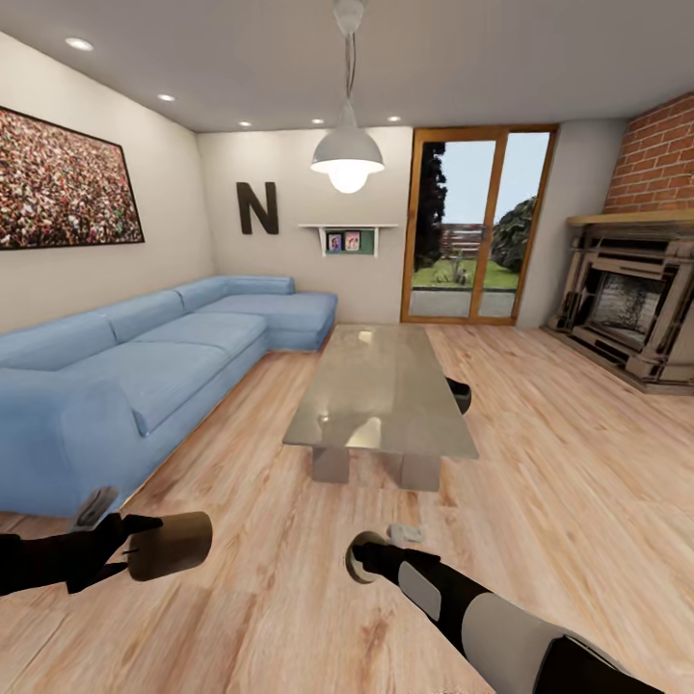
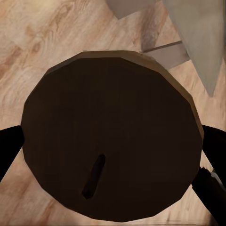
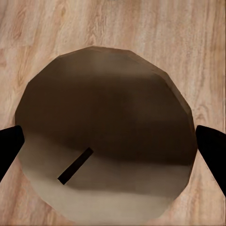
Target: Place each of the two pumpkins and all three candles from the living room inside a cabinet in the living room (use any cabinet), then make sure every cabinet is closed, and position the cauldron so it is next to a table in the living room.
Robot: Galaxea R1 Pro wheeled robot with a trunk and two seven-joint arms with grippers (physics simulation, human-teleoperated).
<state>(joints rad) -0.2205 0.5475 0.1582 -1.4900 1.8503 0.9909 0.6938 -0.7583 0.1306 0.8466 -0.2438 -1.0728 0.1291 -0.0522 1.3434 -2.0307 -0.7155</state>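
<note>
A blue corner sofa (image 1: 145, 357) lines the left wall, a glass coffee table (image 1: 381, 390) centres the wooden floor (image 1: 569, 463), and a brick fireplace (image 1: 631, 304) flanks the glazed door (image 1: 477, 226).

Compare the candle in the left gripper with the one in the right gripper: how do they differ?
In the head view the left candle lies sideways, its long side showing; the right candle shows its end. In the wrist views the left candle's top is dark all over; the right candle's top is pale along one edge. Both have a flat round top with a dark wick and sit between two black fingers.
</note>
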